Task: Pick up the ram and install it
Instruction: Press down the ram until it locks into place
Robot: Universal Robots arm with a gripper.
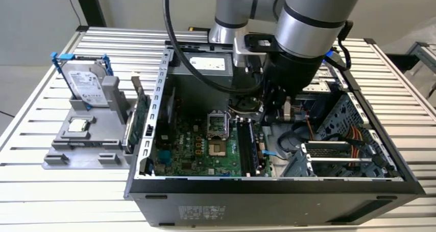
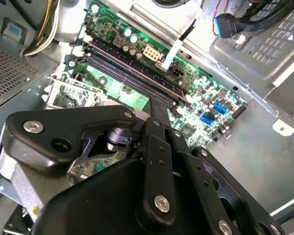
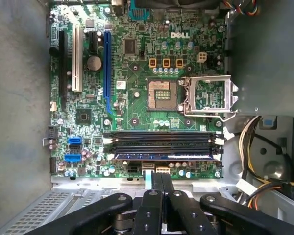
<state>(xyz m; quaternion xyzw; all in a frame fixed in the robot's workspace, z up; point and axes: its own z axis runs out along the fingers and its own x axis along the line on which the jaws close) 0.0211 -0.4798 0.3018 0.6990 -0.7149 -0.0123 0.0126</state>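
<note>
The black linkage gripper (image 3: 160,183), fingers pressed together and holding nothing, hangs just past 1 seated stick: the long dark green ram (image 3: 164,156) lies crosswise in the motherboard's slot.

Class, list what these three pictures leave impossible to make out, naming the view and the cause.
1. First wrist view: whether the ram is fully latched; its end clips are too small.
2. Second wrist view: the near half of the motherboard, hidden behind the claw.
3. Exterior view: the rear middle of the case, blocked by the arm.
</note>
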